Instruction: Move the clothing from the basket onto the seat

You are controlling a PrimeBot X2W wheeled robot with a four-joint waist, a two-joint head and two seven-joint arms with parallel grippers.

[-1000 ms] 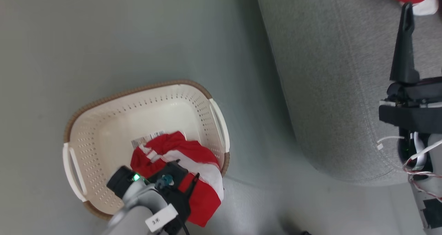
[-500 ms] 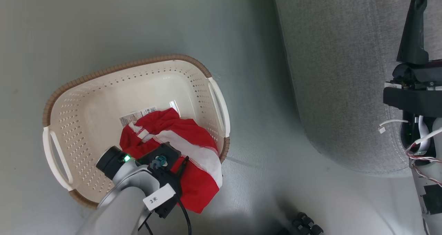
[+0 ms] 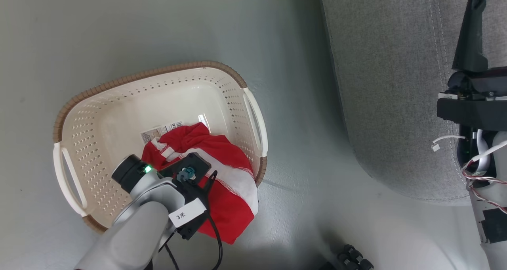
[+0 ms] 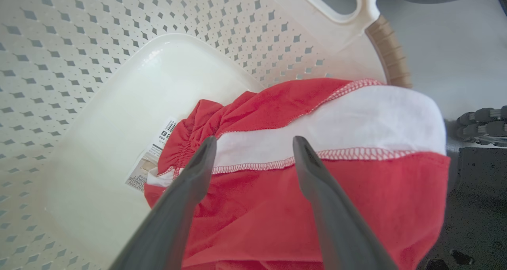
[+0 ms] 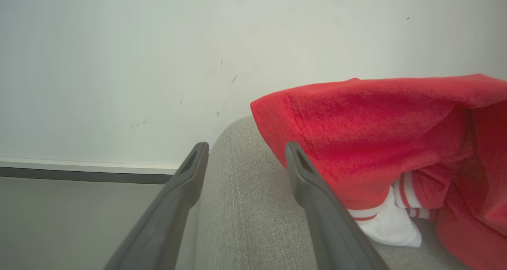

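A cream basket [image 3: 158, 72] with a brown rim stands on the floor at the left. A piece of red and white clothing [image 3: 225, 198] lies in its near right corner and hangs over the rim. My left gripper [image 4: 254, 143] hovers just above this clothing [image 4: 277, 206], open, its fingers astride the white band and gripping nothing. My right gripper [image 5: 246, 148] is open and empty over the grey seat [image 3: 388, 103]. More red clothing [image 5: 376, 123] lies on the seat [image 5: 245, 222] just right of its fingers.
A paper label [image 3: 160, 130] lies on the basket floor beside the garment. Bare grey-green floor separates the basket from the seat's rounded edge. Dark roller wheels [image 3: 350, 258] sit at the bottom of the head view. A pale wall [image 5: 119, 64] stands behind the seat.
The whole head picture has shifted, so the camera moved. My left gripper has stayed over the red garment in the basket. Both grippers remain open.
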